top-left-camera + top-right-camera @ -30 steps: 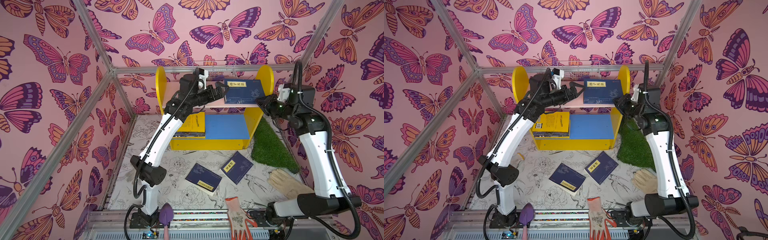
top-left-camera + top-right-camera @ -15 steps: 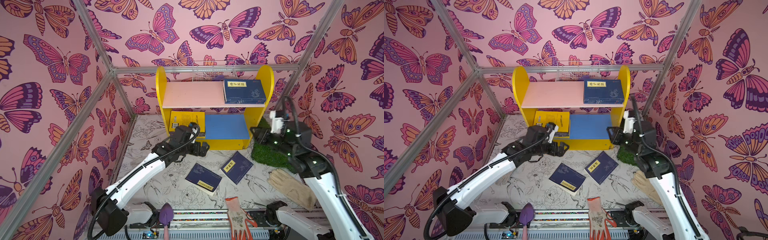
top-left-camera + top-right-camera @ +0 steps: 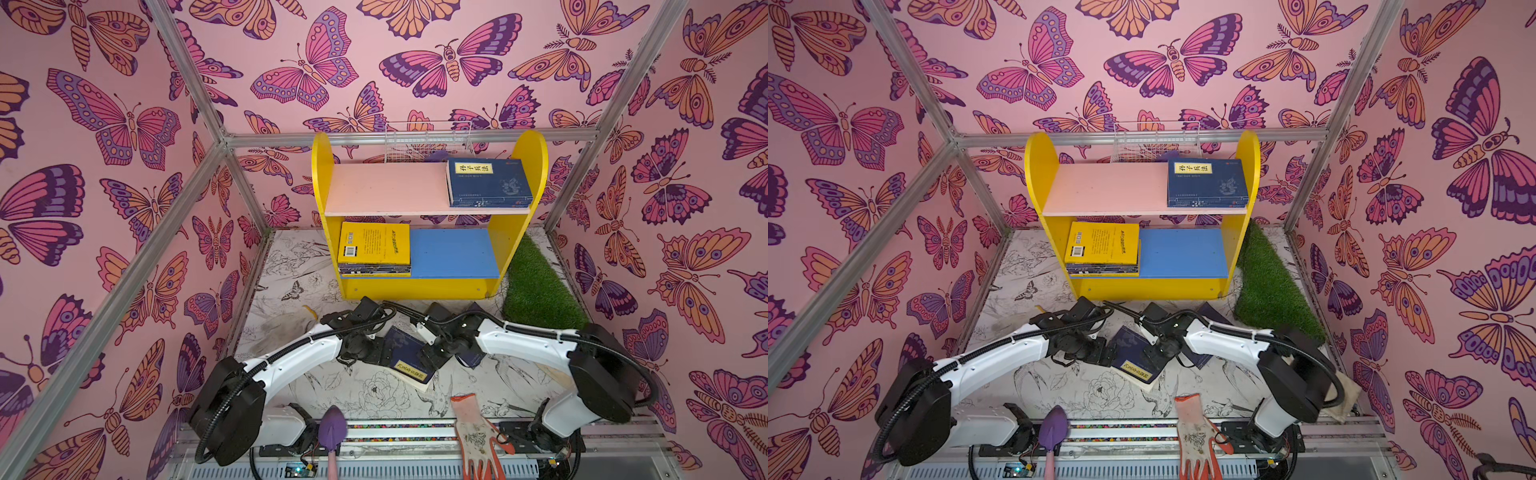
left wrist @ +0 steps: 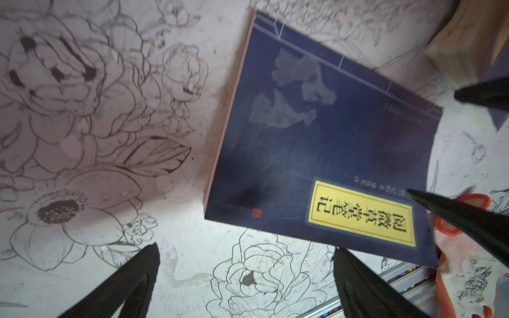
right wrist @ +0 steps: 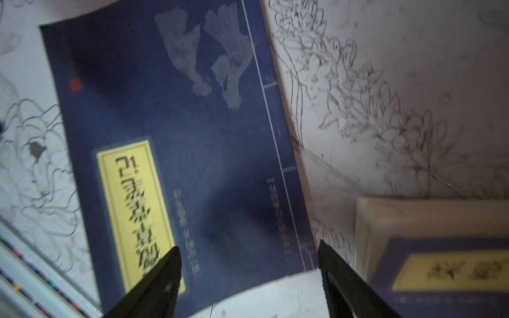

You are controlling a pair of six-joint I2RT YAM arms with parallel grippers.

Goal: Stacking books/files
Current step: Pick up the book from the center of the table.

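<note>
**Two want it, one is closer**

Two claws hang low over one navy book (image 3: 405, 360), which lies flat on the flower mat (image 3: 353, 395). The right gripper (image 5: 248, 245) is spread, with nothing in it. Its tips sit right above the book's short end, next to the yellow label (image 5: 137, 214), and the book's long side runs straight away from it. The left gripper (image 4: 245, 247) is spread wide too. Its tips are over bare mat, and the book lies ahead and off to one side. The right arm looks nearer to me.

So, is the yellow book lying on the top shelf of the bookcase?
No, the yellow book tops a stack on the lower shelf, while the top shelf holds a navy book.
</note>
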